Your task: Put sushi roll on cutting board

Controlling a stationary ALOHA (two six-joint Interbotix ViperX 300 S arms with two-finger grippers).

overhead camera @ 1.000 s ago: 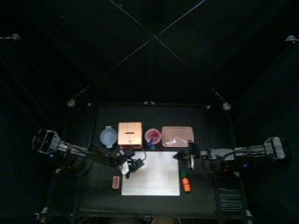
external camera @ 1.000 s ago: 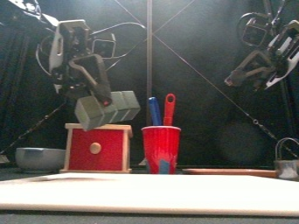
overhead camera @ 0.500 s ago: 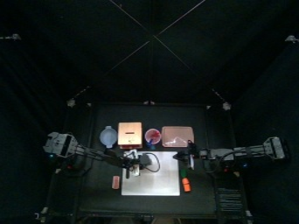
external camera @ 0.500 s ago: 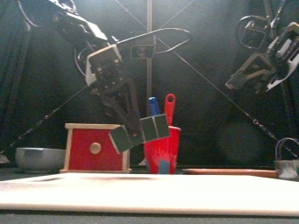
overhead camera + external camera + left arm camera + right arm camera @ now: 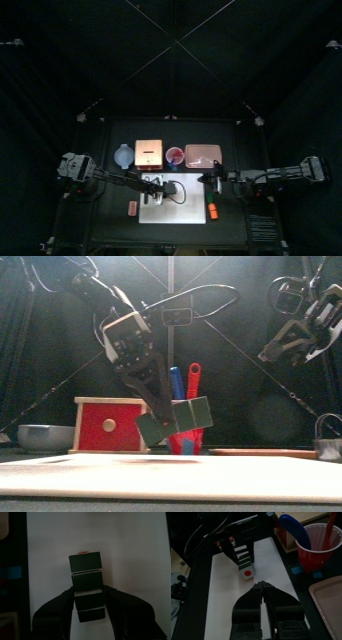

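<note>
The sushi roll (image 5: 177,421) is a dark green segmented bar, and its white end with a red centre shows in the right wrist view (image 5: 246,573). My left gripper (image 5: 150,396) is shut on it and holds it tilted a little above the cutting board (image 5: 174,478), a large flat white board. From the left wrist the roll (image 5: 87,572) juts out between the jaws over the cutting board (image 5: 133,562). My right gripper (image 5: 259,586) is shut and empty, raised beside the board's right part (image 5: 274,351).
Behind the board stand a red cup (image 5: 321,544) with a blue and a red utensil, a red box in a wooden frame (image 5: 107,426) and a grey bowl (image 5: 43,437). A pinkish tray (image 5: 203,154) lies at the back right. An orange item (image 5: 211,211) sits by the board's right edge.
My left arm has carried the roll to the right and lower, from above the red box to in front of the cup. The right arm has stayed put.
</note>
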